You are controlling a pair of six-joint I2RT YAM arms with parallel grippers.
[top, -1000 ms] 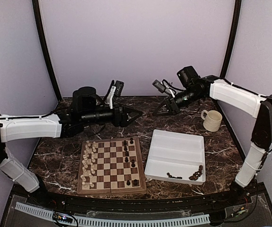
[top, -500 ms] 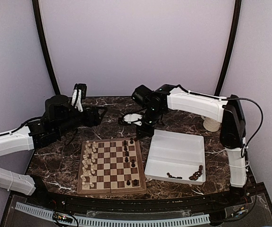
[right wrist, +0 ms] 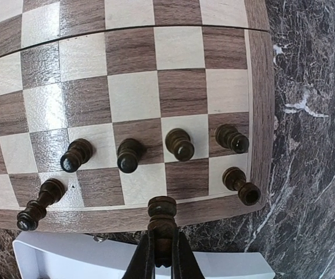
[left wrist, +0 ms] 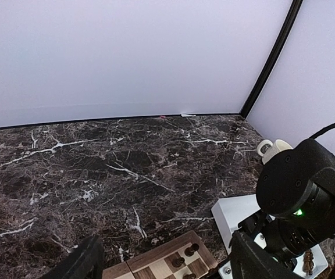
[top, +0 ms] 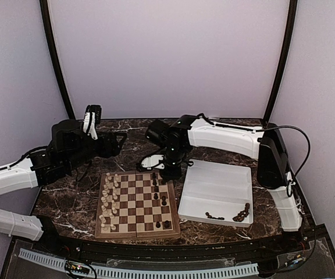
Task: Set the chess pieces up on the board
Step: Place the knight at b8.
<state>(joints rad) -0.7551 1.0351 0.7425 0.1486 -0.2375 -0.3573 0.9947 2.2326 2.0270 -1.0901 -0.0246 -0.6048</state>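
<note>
right arm [top: 225, 135] stretched in from 3 o'clock, wrist tipped down at the 1 o'clock corner of the board [top: 137, 203], left arm [top: 16, 174] tucked at 9 o'clock, left gripper [top: 121, 138] spread open above marble, right gripper [right wrist: 162, 250] clamped on dark chess piece [right wrist: 162, 210] over the frame edge, other dark pieces [right wrist: 180, 144] standing just beyond

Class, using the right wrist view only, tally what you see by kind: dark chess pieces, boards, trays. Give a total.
Dark chess pieces: 7, one of them in the right gripper
Boards: 1
White trays: 1
Total: 9
</note>
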